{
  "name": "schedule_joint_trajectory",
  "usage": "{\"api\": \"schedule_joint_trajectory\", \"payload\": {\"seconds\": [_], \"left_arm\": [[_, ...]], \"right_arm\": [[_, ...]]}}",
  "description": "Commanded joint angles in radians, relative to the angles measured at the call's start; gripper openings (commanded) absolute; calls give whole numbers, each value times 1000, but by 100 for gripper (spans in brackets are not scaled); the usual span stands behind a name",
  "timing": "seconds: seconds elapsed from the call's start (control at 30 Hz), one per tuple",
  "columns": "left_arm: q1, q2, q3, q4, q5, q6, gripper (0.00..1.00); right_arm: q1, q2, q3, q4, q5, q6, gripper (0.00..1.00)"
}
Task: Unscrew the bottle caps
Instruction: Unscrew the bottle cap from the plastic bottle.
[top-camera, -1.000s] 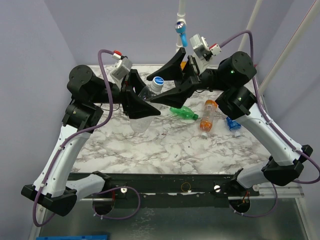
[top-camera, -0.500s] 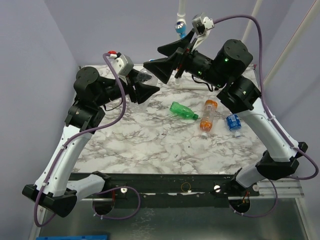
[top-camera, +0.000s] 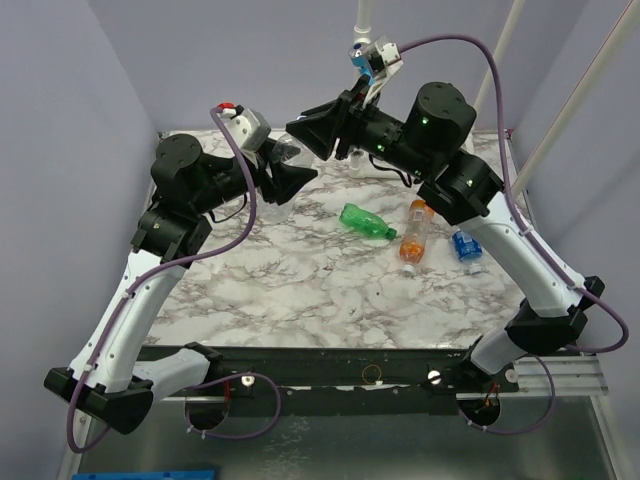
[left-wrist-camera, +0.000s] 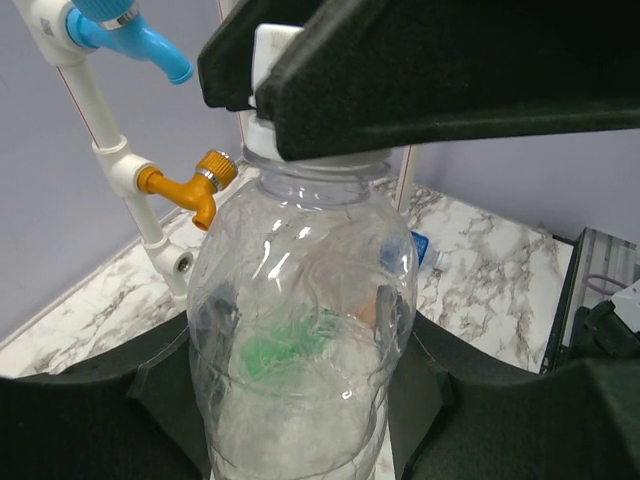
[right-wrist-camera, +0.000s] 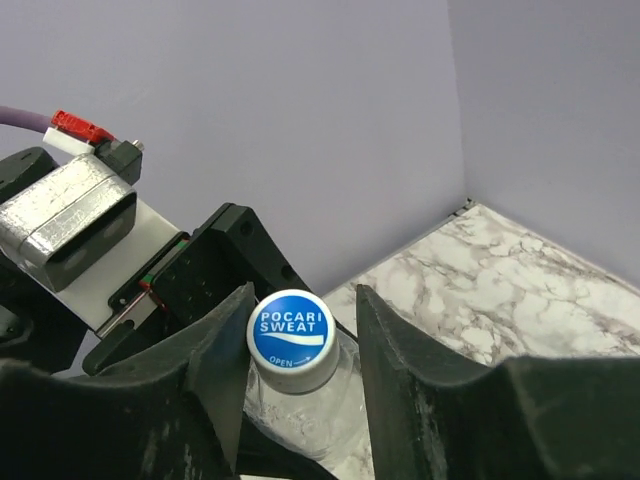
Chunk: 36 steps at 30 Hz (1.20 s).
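My left gripper (left-wrist-camera: 300, 372) is shut on the body of a clear bottle (left-wrist-camera: 300, 320), held off the table at the back left (top-camera: 285, 160). Its bottle cap (right-wrist-camera: 290, 330), white with a blue printed top, sits between the fingers of my right gripper (right-wrist-camera: 300, 300). The left finger (right-wrist-camera: 215, 345) touches the cap, and a gap separates the cap from the right finger (right-wrist-camera: 400, 340), so the jaws stand open. A green bottle (top-camera: 367, 222), an orange bottle (top-camera: 415, 230) and a blue-labelled bottle (top-camera: 466, 246) lie on the marble table (top-camera: 330, 300).
A white pipe stand at the back carries a blue tap (left-wrist-camera: 150, 45) and an orange tap (left-wrist-camera: 190, 185), close behind the held bottle. Purple walls close in the table at the left and back.
Both arms have shifted toward the back with the clear bottle. The right wrist has turned, and its jaws narrowed around the cap.
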Motion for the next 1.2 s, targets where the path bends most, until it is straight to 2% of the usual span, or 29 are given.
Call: {"api": "schedule_joint_trajectory", "payload": {"seconds": [0.0, 0.1, 0.17, 0.3, 0.43, 0.6, 0.73, 0.87, 0.9, 1.0, 1.03, 1.07, 1.17], "left_arm": [[-7, -7, 5, 7, -7, -11, 2], [-6, -7, 11, 4, 19, -34, 2], [-6, -10, 15, 4, 71, -64, 2], [-6, -8, 29, 9, 298, -162, 2], [-6, -3, 56, 65, 509, -320, 2], [-8, -1, 95, 128, 614, -448, 2], [-10, -3, 119, 139, 628, -470, 0], [-9, -7, 117, 142, 634, -453, 0], [-9, -7, 112, 143, 634, -442, 0], [-9, -17, 92, 140, 610, -405, 0], [-9, -20, 86, 132, 585, -382, 0], [-9, -22, 79, 115, 556, -357, 0], [-9, -25, 63, 60, 424, -246, 0]], "right_arm": [[-2, -5, -15, 39, -32, 16, 37], [-2, -23, -40, 62, -65, 10, 13], [-2, -48, -71, 92, -100, 0, 2], [-15, -100, -126, 163, -281, -21, 1], [-39, -150, -207, 313, -622, 18, 1], [-60, -152, -281, 583, -1022, 207, 1], [-65, -130, -295, 771, -1163, 360, 0], [-75, -111, -265, 698, -1154, 323, 1], [-76, -116, -249, 633, -1105, 275, 5], [-76, -139, -193, 369, -851, 87, 71], [-76, -145, -176, 325, -741, 61, 89], [-76, -146, -158, 267, -655, 41, 100], [-76, -144, -117, 192, -476, 36, 100]]}}
